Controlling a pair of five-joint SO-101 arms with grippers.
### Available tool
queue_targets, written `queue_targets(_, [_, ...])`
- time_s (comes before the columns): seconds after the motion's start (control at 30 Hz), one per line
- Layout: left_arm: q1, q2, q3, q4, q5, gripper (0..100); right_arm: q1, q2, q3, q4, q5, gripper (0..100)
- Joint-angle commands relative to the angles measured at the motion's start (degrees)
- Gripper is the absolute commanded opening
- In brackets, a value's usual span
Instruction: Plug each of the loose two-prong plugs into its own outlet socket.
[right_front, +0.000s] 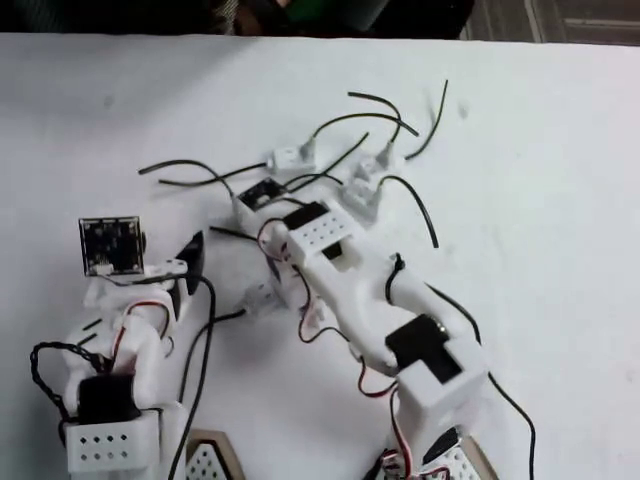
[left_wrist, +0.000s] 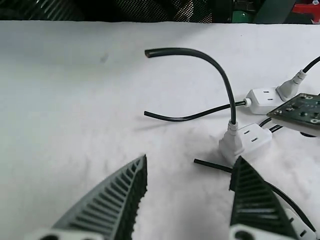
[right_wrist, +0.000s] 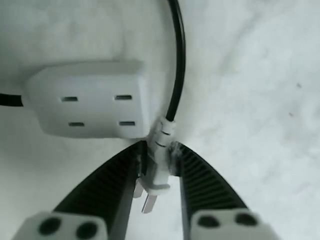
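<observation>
The right gripper (right_wrist: 156, 152) has its jaws clamped on a plug (right_wrist: 155, 175), pinching the white body from both sides. The plug sits just beside a corner of a socket (right_wrist: 90, 100), which lies flat toward the middle of the table (right_front: 560, 150) with its slotted face up. All four slots are bare. The prongs point back toward the wrist, so they face the same way as the slots, not into them. The plug's cord (right_wrist: 176, 60) runs off along the socket's side. I judge this pair not yet joined. The plug would likely have to be turned over before it can go in, and this grip may not allow that.

The left gripper (left_wrist: 192, 160) hangs over bare table on the left, nearer than the sockets, with its jaws wide apart and holding nothing.

Farther off, a second socket (left_wrist: 265, 97) has a second plug (left_wrist: 289, 91) butted against its right end. They look mated, though I cannot tell whether the prongs are fully home. Right of these, two more pairs look joined, and so does one nearer, left of centre.

By my reading, four pairs may be done, and the held plug is certainly left to do
</observation>
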Motion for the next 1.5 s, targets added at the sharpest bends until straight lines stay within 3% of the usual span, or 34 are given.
queue_targets(0.0, [-0.3,-0.6,-0.4,-0.5,0.0,27,0.6,3.2,-3.4,4.1,-0.6,11.2])
queue_targets(0.37, [-0.3,-0.6,-0.4,-0.5,0.0,27,0.6,8.5,-12.4,11.9,-3.7,1.5])
queue_targets(0.7, [-0.3,-0.6,-0.4,-0.5,0.0,27,0.5,-9.4,-10.4,19.6,-4.1,1.7])
queue_targets(0.9, [-0.3,-0.6,-0.3,-0.8,0.1,27,0.1,-26.2,-1.8,13.2,-4.1,1.7])
queue_targets(1.23, [-0.3,-0.6,-0.3,-1.0,0.4,27,-7.9,-57.6,15.5,2.0,-3.7,1.7])
queue_targets(1.47, [1.5,-0.6,-0.3,-1.1,0.3,27,-8.7,-69.6,23.9,-5.9,-3.7,1.7])
